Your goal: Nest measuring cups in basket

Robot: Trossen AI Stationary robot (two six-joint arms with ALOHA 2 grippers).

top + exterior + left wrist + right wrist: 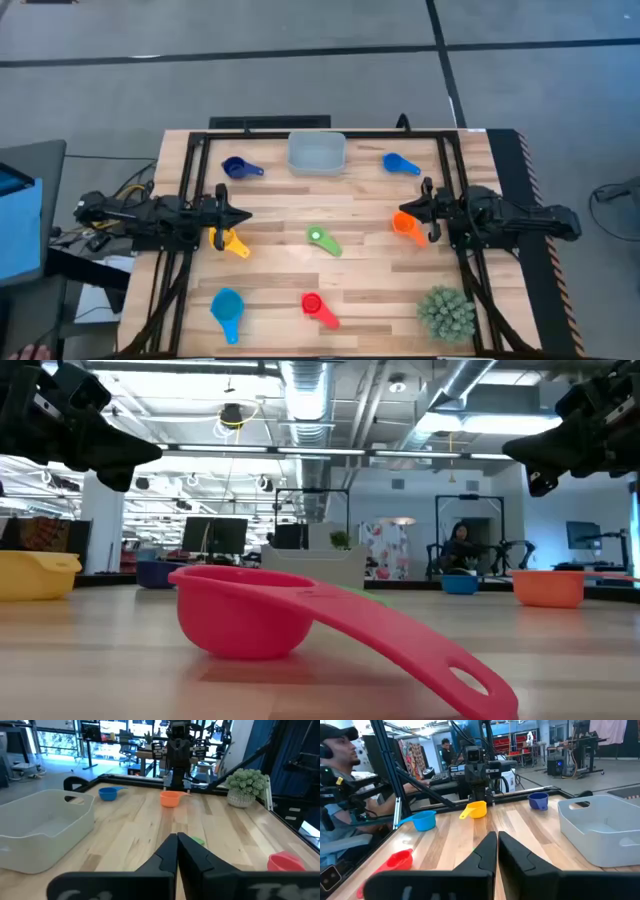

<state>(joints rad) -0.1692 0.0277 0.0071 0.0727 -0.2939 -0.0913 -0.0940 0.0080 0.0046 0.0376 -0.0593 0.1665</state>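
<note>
Several measuring cups lie spread on the wooden table, each resting on its base: dark blue, blue, orange, yellow, green, light blue and red. The pale grey-blue basket sits at the middle of the far edge, with nothing in it. My left gripper hovers shut near the left edge, just above the yellow cup. My right gripper hovers shut near the right edge, by the orange cup. The two grippers point at each other across the table.
A spiky green plant stands at the near right corner. A black frame runs around the table's far and side edges. Bare wood lies between the green cup and the basket. A person sits beyond the table's left side.
</note>
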